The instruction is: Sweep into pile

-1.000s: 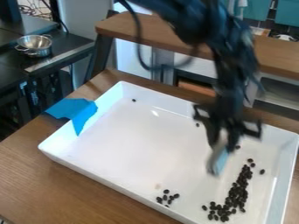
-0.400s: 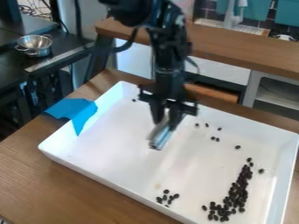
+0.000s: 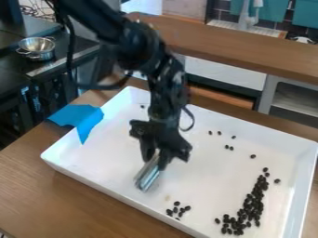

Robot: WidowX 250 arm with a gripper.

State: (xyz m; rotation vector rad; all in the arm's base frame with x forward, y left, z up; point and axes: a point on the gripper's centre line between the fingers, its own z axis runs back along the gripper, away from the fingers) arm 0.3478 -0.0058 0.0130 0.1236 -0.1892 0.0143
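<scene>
My hand (image 3: 156, 158) has swung away from the long dark pile of beans (image 3: 251, 204), across the middle of the white tray (image 3: 102, 155), and now hangs over the half nearer the blue tape (image 3: 84, 120), closer to the near wall than a moment ago. My fingers are clamped on the sweeper (image 3: 146, 177), which slants down below them; I can't tell whether its tip touches the tray floor. The beans I can see haven't shifted with this swing, so it looks like repositioning rather than a sweep. The pile lies along the far side from the tape, with the small cluster (image 3: 178, 210) apart by the near wall. I'd judge that cluster my next target: get behind it, then push it toward the pile.
</scene>
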